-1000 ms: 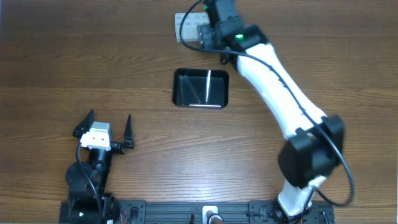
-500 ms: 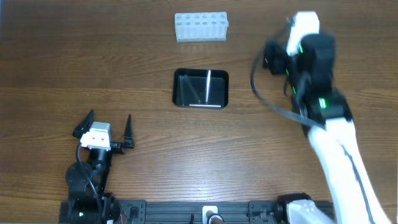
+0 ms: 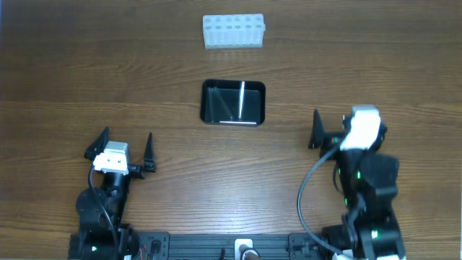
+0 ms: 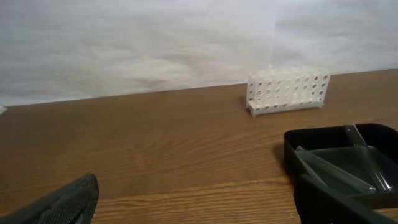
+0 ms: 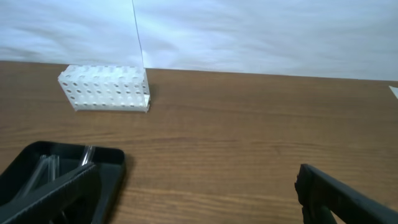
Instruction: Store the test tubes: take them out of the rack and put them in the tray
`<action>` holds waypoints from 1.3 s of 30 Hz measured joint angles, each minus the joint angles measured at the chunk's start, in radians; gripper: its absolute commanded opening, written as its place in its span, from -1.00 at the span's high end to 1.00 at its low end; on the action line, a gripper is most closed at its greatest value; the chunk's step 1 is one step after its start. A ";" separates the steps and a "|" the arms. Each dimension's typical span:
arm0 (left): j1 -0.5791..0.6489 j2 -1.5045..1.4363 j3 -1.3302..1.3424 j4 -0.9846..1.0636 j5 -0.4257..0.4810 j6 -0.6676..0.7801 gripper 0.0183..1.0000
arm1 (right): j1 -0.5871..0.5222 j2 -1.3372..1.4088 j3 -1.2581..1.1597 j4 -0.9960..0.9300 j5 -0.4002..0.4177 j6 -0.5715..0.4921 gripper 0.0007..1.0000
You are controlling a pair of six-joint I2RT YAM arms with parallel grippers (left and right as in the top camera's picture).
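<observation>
Top view shows left end effector (image 3: 124, 144) and right end effector (image 3: 352, 128) spread, the right's outer finger hard to discern.

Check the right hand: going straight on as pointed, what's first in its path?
Way looks free: only bare table ahead of the right hand up to the pale backdrop. The tray and rack sit off that line, toward the middle. Depth is unclear.

Black left claw (image 3: 127, 134) and right claw (image 5: 198, 180), white wrist blocks (image 3: 110, 156), black cable (image 3: 309, 189).
</observation>
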State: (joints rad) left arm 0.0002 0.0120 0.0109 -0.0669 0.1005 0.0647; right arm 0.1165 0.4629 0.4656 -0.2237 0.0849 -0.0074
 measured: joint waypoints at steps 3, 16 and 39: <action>0.000 0.000 0.000 0.000 0.000 0.000 -1.00 | 0.000 -0.124 -0.075 0.006 0.000 0.000 -0.98; 0.000 0.000 0.000 0.000 0.000 0.000 -1.00 | -0.050 -0.400 -0.415 0.166 0.000 0.005 -0.98; 0.000 0.000 0.000 0.000 0.000 0.000 -1.00 | -0.024 -0.447 -0.452 0.158 0.023 -0.072 -0.98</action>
State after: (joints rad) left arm 0.0002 0.0120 0.0109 -0.0669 0.1005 0.0647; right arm 0.0925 0.0158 0.0135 -0.0658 0.1074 -0.0792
